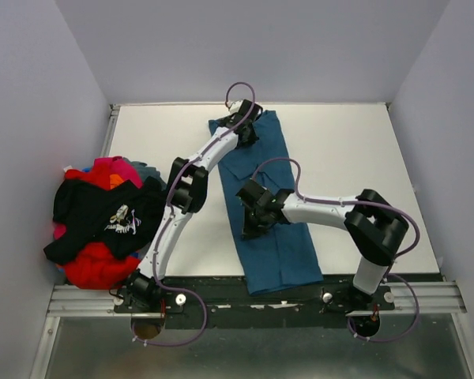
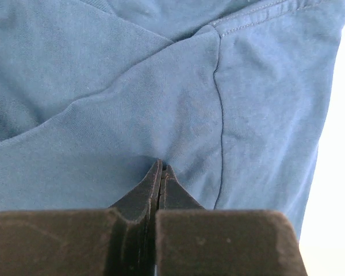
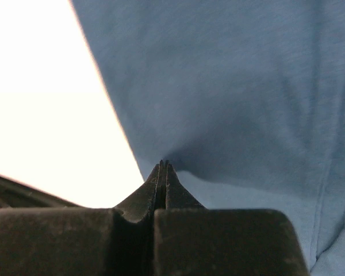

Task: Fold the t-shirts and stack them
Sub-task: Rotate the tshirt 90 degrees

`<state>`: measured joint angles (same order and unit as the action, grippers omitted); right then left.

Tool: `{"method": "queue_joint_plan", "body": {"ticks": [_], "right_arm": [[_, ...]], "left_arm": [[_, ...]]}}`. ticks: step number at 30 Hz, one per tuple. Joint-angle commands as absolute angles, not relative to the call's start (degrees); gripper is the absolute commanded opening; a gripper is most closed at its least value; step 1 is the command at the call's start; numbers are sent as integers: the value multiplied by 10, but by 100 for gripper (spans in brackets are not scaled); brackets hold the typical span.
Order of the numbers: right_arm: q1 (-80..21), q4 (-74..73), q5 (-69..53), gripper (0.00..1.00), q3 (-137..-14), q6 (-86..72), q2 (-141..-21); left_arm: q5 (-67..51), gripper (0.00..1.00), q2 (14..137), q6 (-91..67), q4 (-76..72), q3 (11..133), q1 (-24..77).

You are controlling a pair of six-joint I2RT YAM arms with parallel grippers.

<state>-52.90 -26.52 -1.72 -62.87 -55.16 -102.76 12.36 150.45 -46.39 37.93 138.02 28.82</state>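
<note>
A teal-blue t-shirt (image 1: pixel 272 213) lies as a long folded strip down the middle of the table, its sleeve seam showing in the left wrist view (image 2: pixel 218 103). My left gripper (image 1: pixel 247 133) is at the strip's far end; its jaws (image 2: pixel 162 165) are shut, with the cloth puckered at their tips. At the strip's left edge, about halfway down, my right gripper (image 1: pixel 250 227) is shut too (image 3: pixel 165 164), and the cloth (image 3: pixel 230 86) creases away from its tips. The other t-shirts sit heaped at the left: black with white print (image 1: pixel 103 213), red (image 1: pixel 95 264), magenta (image 1: pixel 110 164), orange (image 1: pixel 120 180).
The white table (image 1: pixel 355 150) has walls at the back and both sides. A black rail (image 1: pixel 245 296) with both arm bases runs along the near edge. The heap of shirts hangs over the table's left edge.
</note>
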Motion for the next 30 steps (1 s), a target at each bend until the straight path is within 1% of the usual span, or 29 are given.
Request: {"method": "queue_joint_plan", "body": {"ticks": [1, 3, 6, 8, 11, 14, 17, 20, 22, 23, 25, 28, 30], "right_arm": [[-505, -176, -69, 1, -586, -510, -936], [-467, -175, -71, 1, -569, -480, -873], [-365, -206, -99, 1, -553, -440, -827], [-318, -229, -89, 1, -541, -410, -805], [-284, -264, -45, 1, -531, -374, -786], [-263, -283, -27, 1, -528, -354, -791], [-241, -281, -33, 1, -528, -343, -808], [-224, -266, -42, 1, -546, -335, -834], [-219, -261, -45, 1, -571, -337, -857], [-218, -261, -41, 1, -586, -338, -871], [-217, -262, -32, 1, -620, -350, -898], [-213, -274, -20, 1, -678, -376, -946], [-210, -289, -9, 1, -727, -389, -981]], "left_arm": [[21, 0, 1562, -455, 372, 1403, 289], [0, 0, 1560, -460, 331, 1391, 288], [-41, 0, 1574, -468, 285, 1400, 287], [-72, 0, 1590, -478, 259, 1418, 286], [-134, 0, 1593, -475, 222, 1427, 280], [-157, 0, 1551, -433, 213, 1414, 272], [-170, 11, 1458, -391, 206, 1354, 265], [-181, 26, 1362, -382, 192, 1256, 255], [-145, 30, 1301, -377, 199, 1189, 254], [-120, 30, 1275, -374, 207, 1152, 255], [-60, 25, 1221, -380, 229, 1084, 258], [-34, 7, 1170, -393, 213, 973, 258], [-37, 0, 1152, -405, 192, 909, 258]]}}
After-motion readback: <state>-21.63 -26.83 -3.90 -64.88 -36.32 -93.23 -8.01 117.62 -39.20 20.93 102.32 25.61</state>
